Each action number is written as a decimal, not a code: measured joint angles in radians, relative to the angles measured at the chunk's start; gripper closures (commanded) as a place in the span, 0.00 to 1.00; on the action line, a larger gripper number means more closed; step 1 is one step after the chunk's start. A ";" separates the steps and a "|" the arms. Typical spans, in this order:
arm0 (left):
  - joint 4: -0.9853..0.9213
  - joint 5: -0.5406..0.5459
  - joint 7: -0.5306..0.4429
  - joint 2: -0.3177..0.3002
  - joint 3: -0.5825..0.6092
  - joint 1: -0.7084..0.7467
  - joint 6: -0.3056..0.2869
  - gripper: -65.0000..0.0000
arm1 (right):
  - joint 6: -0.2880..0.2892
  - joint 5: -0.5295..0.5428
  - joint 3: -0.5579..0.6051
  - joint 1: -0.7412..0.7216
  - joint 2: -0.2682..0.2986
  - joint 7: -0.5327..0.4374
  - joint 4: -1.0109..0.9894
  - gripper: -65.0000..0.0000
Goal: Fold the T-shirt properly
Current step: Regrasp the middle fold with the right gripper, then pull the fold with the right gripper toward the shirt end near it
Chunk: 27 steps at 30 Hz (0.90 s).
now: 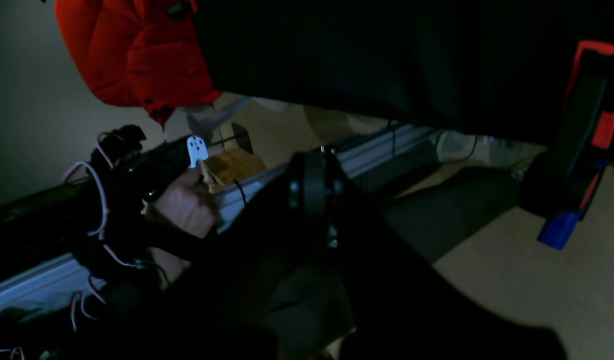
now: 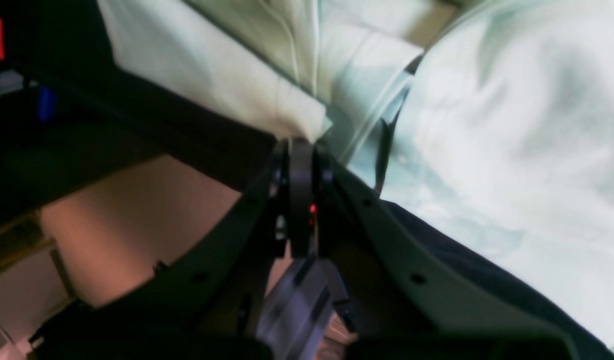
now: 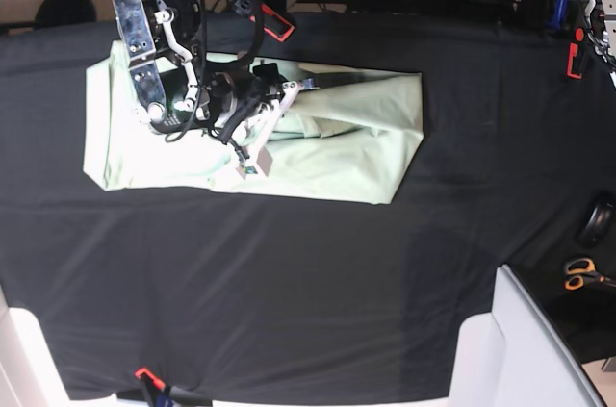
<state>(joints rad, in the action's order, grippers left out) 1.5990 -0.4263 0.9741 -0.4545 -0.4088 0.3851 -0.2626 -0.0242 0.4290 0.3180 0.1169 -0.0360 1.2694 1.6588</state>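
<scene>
Mint-green cotton, thin and soft: the T-shirt [image 3: 327, 138] lies on the black tablecloth [image 3: 308, 272] over the counter, toward the far left in the base view, already narrowed into a long band with creased layers. The right tool [image 2: 301, 145] sits over the shirt's middle, its jaws closed onto a folded edge of the cloth; the right wrist view shows fabric bunched right at the tips. Pinching at an edge makes sense, likely so a whole panel can be carried across in one piece. The left tool [image 1: 311, 165] is off the counter, pointed at the floor beyond the edge, jaws closed on nothing. It appears parked clear of the work. Scissors [image 3: 582, 274] lie at the right margin, well apart.
</scene>
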 measured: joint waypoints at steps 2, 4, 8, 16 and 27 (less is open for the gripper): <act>-0.023 0.000 0.000 0.002 0.000 0.000 0.000 1.00 | 0.000 -0.001 0.000 0.006 0.000 -0.002 0.000 1.00; -0.034 0.000 0.002 0.003 0.000 0.002 0.000 1.00 | 0.000 -0.001 0.000 0.019 0.006 -0.001 0.002 1.00; -0.035 0.000 0.000 0.002 0.000 0.000 0.000 1.00 | -0.041 -0.002 -0.005 0.058 0.020 0.002 0.007 1.00; -0.035 0.000 -0.003 0.000 0.003 0.000 0.000 1.00 | -0.067 0.006 -0.108 0.089 0.019 -0.003 0.052 1.00; -0.035 0.000 -0.003 0.000 0.004 0.000 0.000 1.00 | -0.068 0.006 -0.110 0.104 0.016 -0.003 0.053 1.00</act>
<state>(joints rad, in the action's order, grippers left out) 1.5639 -0.4259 0.9707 -0.4545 -0.4049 0.3851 -0.2626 -0.0917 0.4355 0.2081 0.2207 -0.0196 1.2663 1.7123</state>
